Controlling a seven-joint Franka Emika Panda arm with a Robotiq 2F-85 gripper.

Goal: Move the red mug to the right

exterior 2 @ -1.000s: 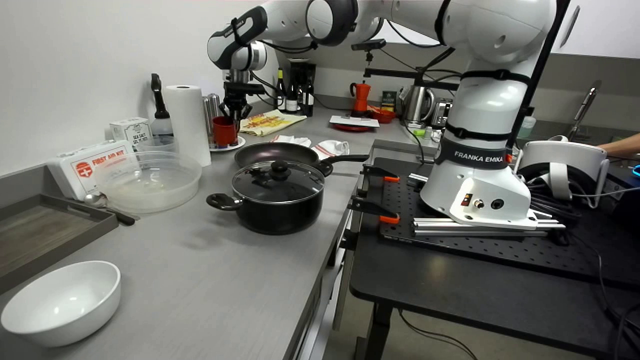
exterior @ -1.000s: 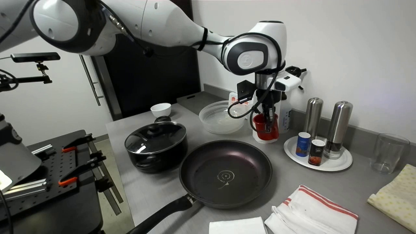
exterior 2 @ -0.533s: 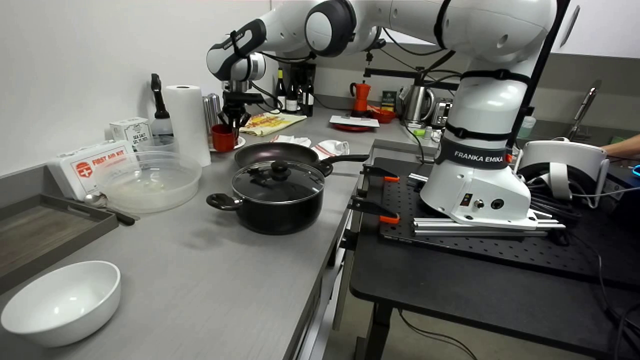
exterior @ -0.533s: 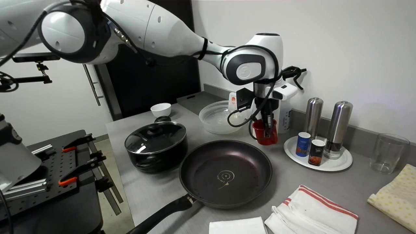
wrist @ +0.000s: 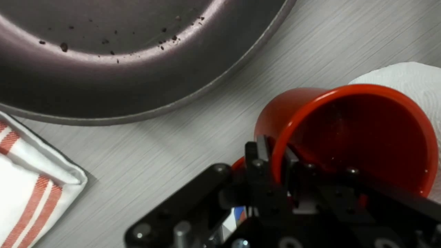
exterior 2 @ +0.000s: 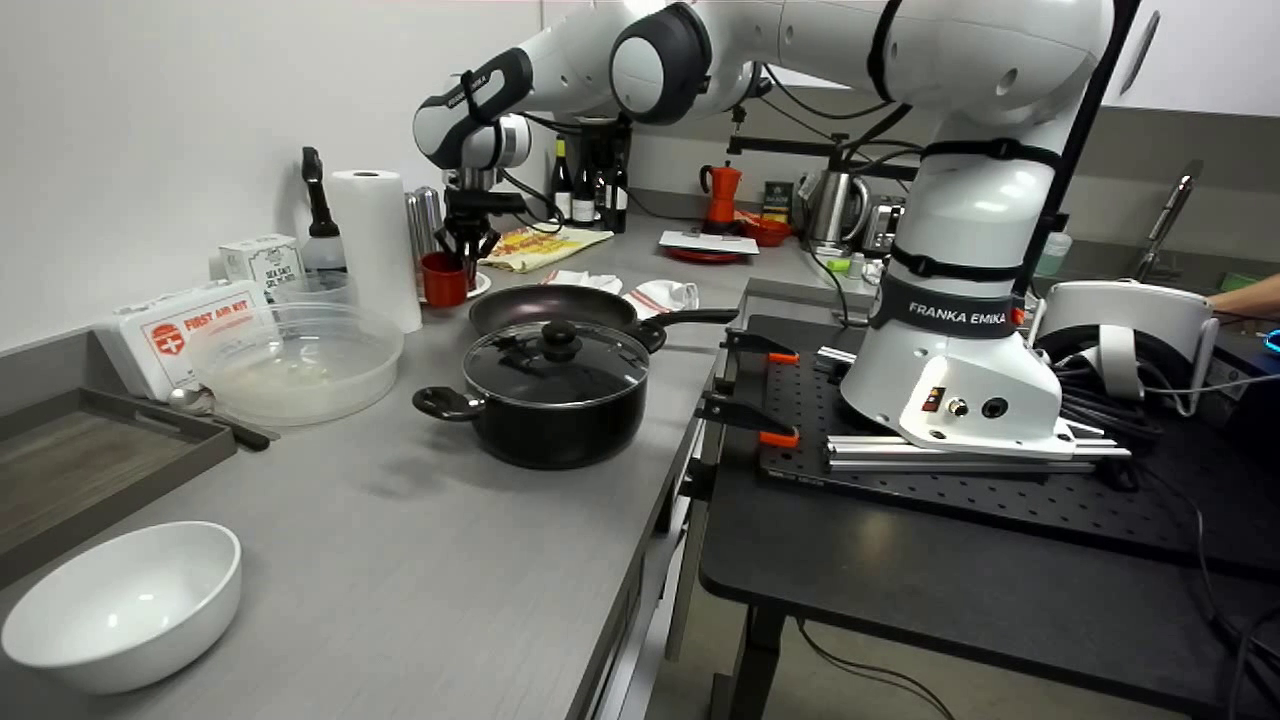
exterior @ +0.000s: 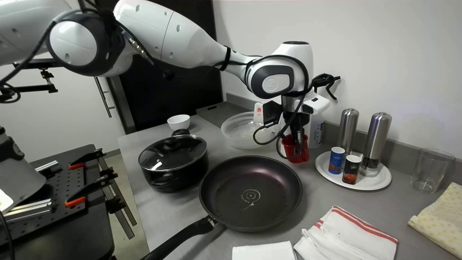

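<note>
The red mug (wrist: 348, 137) is just past the frying pan (exterior: 249, 180) toward the wall (exterior: 361, 54), mouth up and its long axis near upright in both exterior views; whether its base touches the counter (exterior 2: 400, 560) I cannot tell. The gripper (wrist: 277, 153) is clamped on the mug's rim, one finger (wrist: 263, 148) outside and its mate inside, so in the wrist view the mouth spreads out on the side of the grip farther from the frying pan. The coming move seems to turn on that offset: pinched at one edge, the mug may sway or tip as it travels. If right means the robot's own right, the white plate (exterior: 325, 168), likewise near the frying pan on the wall side, probably has to be cleared with a lift or a detour. The arm (exterior: 196, 43) spans from the frying pan's opposite side, elbow high, wrist bent, gripper aimed nearly straight down
</note>
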